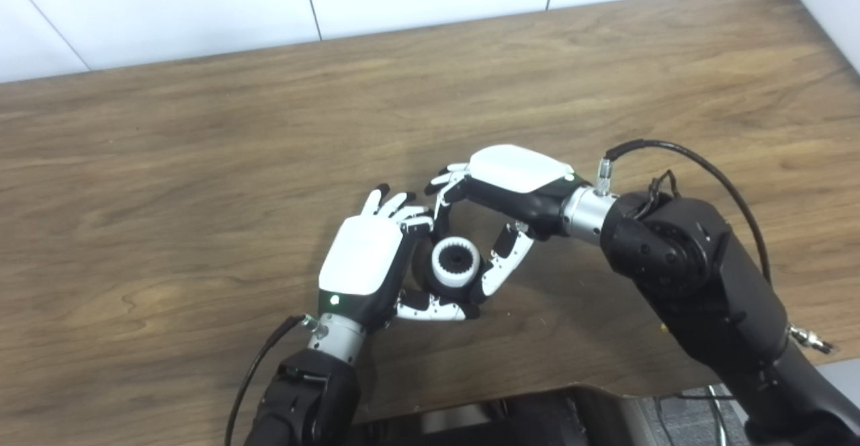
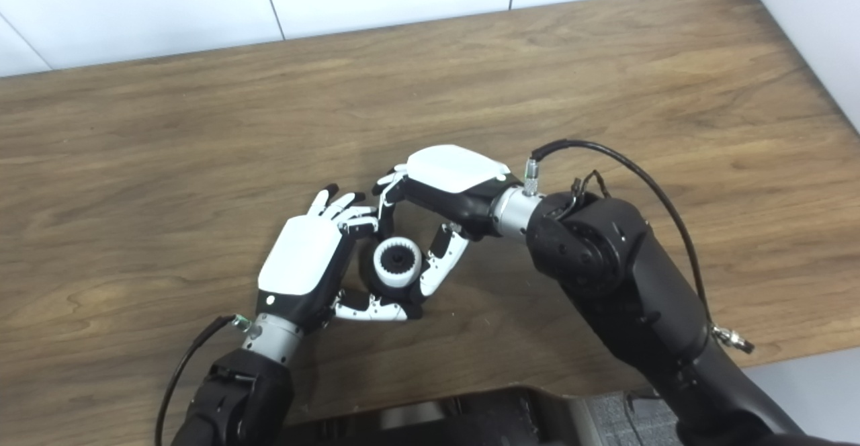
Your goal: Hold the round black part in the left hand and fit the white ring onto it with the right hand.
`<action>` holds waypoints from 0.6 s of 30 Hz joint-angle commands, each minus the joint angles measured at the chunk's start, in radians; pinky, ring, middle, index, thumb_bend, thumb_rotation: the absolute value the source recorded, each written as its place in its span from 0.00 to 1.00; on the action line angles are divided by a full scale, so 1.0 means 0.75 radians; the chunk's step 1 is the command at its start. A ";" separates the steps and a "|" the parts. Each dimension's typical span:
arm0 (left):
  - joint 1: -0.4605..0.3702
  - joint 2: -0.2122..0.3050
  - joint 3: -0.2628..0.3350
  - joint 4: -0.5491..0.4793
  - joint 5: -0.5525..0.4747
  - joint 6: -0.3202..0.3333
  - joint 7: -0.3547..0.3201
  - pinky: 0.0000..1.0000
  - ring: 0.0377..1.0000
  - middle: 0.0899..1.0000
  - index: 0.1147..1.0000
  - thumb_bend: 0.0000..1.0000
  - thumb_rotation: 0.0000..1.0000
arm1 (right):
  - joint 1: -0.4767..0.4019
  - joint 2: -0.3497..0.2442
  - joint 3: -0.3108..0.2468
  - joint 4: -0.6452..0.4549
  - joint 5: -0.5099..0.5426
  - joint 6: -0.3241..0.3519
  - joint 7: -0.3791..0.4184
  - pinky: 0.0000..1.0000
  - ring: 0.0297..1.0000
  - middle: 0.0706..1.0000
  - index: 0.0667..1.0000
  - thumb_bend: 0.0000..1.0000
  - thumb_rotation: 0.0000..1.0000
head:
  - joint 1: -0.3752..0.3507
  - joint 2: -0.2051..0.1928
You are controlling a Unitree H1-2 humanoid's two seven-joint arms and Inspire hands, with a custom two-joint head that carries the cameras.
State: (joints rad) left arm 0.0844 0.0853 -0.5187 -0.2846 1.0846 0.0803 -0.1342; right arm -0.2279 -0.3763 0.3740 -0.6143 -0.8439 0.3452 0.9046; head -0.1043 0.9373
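A bare wooden table (image 1: 201,164) runs under my arms to a white tiled wall (image 1: 168,9) at the far edge, and nothing else lies on the boards that I can see. What matters sits between my two hands: the round black part (image 1: 422,273) is cupped in my left hand (image 1: 366,264), whose fingers curl over its far side while the thumb (image 1: 430,309) reaches along beneath it on the near side, so I read that hand as closed on the part. The white ring (image 1: 455,262) faces up toward my head, its toothed bore dark at the centre, and it seems to rest on or around the top of the black part; whether it is fully seated or only perched I cannot tell. From my right hand (image 1: 510,194) the ring lies down and to the palm's inner side, just beside my thumb (image 1: 505,261), which hangs along the ring's right flank, while my right fingertips (image 1: 443,184) arch over it from behind, close to the left hand's own fingertips. Whether those right fingers touch the ring or merely bracket it is not clear, so I cannot say that hand is pinching. The axis of ring and part points roughly up at me, so I judge that any push must run along that line, away from my head and down toward the table. In the way: my own crowded fingertips above the ring, which leave little room to press squarely without nudging the left hand
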 commanded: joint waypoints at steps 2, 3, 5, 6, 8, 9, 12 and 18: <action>-0.015 -0.015 -0.008 -0.028 0.006 -0.005 -0.009 1.00 0.90 0.75 0.41 0.52 0.06 | -0.027 0.001 -0.012 -0.034 -0.016 -0.028 -0.027 0.85 0.96 0.91 0.78 0.99 0.32 | -0.001 0.001; -0.014 -0.015 -0.008 -0.029 0.006 -0.004 -0.011 1.00 0.90 0.75 0.42 0.52 0.06 | -0.027 -0.001 -0.012 -0.036 -0.016 -0.032 -0.029 0.85 0.96 0.92 0.79 1.00 0.33 | -0.001 0.001; -0.015 -0.015 -0.008 -0.029 0.008 -0.006 -0.010 1.00 0.90 0.75 0.41 0.52 0.06 | -0.029 -0.005 -0.014 -0.037 -0.017 -0.041 -0.032 0.85 0.98 0.96 0.82 1.00 0.34 | -0.001 0.003; -0.015 -0.014 -0.009 -0.030 0.009 -0.006 -0.009 1.00 0.90 0.75 0.41 0.52 0.06 | -0.031 -0.008 -0.014 -0.039 -0.023 -0.048 -0.034 0.85 0.99 0.97 0.83 1.00 0.35 | -0.001 0.003; -0.014 -0.015 -0.008 -0.030 0.007 -0.007 -0.008 1.00 0.90 0.75 0.41 0.52 0.06 | -0.040 -0.014 -0.017 -0.046 -0.034 -0.058 -0.035 0.84 0.99 0.97 0.85 1.00 0.38 | -0.001 0.003; -0.014 -0.015 -0.008 -0.032 0.008 -0.004 -0.013 1.00 0.90 0.75 0.42 0.52 0.06 | -0.047 -0.019 -0.024 -0.052 -0.034 -0.060 -0.031 0.85 0.99 0.98 0.86 1.00 0.38 | -0.001 0.003; -0.014 -0.014 -0.007 -0.029 0.005 -0.007 -0.008 1.00 0.90 0.75 0.42 0.52 0.06 | -0.071 -0.030 -0.051 -0.074 -0.024 -0.050 -0.004 0.88 0.99 0.98 0.86 1.00 0.38 | -0.006 0.003; -0.015 -0.011 -0.007 -0.023 0.009 -0.010 -0.003 1.00 0.89 0.75 0.42 0.52 0.06 | -0.141 -0.081 -0.115 -0.131 -0.001 0.015 0.117 0.87 1.00 0.98 0.87 1.00 0.37 | -0.009 0.000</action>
State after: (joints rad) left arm 0.0839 0.0847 -0.5190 -0.2850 1.0854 0.0802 -0.1360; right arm -0.2914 -0.4170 0.3090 -0.6686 -0.8538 0.3487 0.9782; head -0.1104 0.9357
